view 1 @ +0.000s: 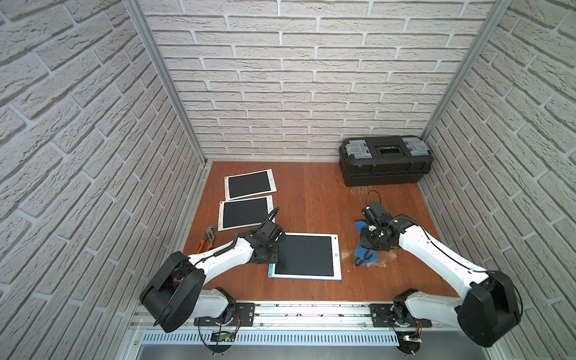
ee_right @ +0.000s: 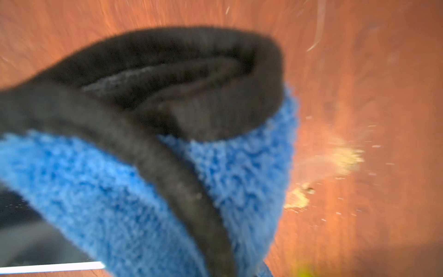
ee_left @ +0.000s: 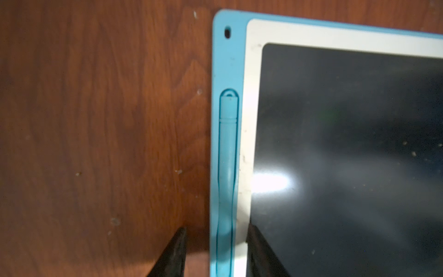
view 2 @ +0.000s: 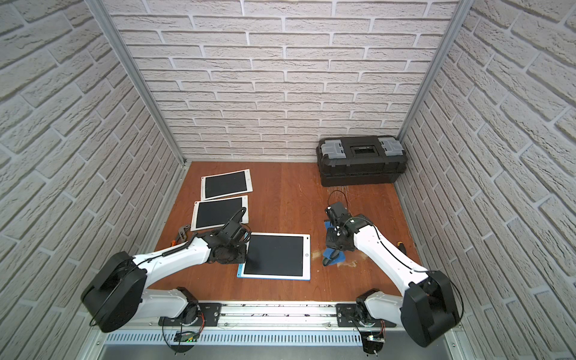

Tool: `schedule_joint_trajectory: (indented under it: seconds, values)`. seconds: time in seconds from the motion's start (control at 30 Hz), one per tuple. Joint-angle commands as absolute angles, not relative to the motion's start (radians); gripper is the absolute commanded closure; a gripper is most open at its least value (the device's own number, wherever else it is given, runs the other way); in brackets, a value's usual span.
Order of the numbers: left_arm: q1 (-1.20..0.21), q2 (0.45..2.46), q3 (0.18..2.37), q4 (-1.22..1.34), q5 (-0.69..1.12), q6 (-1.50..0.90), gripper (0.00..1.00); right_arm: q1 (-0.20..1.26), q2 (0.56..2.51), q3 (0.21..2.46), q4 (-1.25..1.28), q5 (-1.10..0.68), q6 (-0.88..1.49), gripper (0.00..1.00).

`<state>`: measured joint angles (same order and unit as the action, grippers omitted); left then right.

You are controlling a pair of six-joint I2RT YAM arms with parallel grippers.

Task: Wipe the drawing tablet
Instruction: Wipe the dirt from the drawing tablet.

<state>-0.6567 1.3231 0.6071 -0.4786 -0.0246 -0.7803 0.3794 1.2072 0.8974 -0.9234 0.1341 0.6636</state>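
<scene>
The drawing tablet (view 1: pixel 307 257) lies flat near the table's front middle, with a dark screen, a white border and a blue frame (ee_left: pixel 227 72); a blue stylus (ee_left: pixel 227 144) is clipped in its left edge. My left gripper (ee_left: pixel 217 230) stands open over that edge, one finger above the wood and the other above the screen. Fine specks dot the screen in the left wrist view. To the right of the tablet, my right gripper (view 1: pixel 369 246) is shut on a blue fluffy cloth (ee_right: pixel 119 191) with black trim (ee_right: pixel 167 72), which hangs down to the table. The right fingers are hidden by the cloth.
Two smaller white tablets (view 1: pixel 250 184) (view 1: pixel 246 213) lie at the back left. Orange-handled pliers (view 1: pixel 207 238) lie beside my left arm. A black toolbox (view 1: pixel 386 160) fills the back right corner. Pale crumbs (view 1: pixel 378 264) are scattered by the cloth. Brick walls close three sides.
</scene>
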Motion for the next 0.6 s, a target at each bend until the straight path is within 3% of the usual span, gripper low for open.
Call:
schedule_joint_trajectory:
  seconds: [0.0,0.2,0.4,0.57]
  values:
    - [-0.654,1.322,0.567,-0.558,-0.058,-0.792,0.57,0.404,1.228,0.949,-0.985,0.26,0.677,0.97]
    - [-0.655,1.275,0.578,-0.563,-0.059,-0.795,0.56,0.438,1.399,1.053,-1.074,0.331,0.681,0.98]
    - [-0.655,1.233,0.581,-0.57,-0.063,-0.79,0.55,0.65,1.524,1.193,-1.143,0.441,0.737,0.98]
    - [-0.655,1.213,0.58,-0.554,-0.055,-0.782,0.55,0.711,1.662,1.289,-1.107,0.238,0.765,0.98]
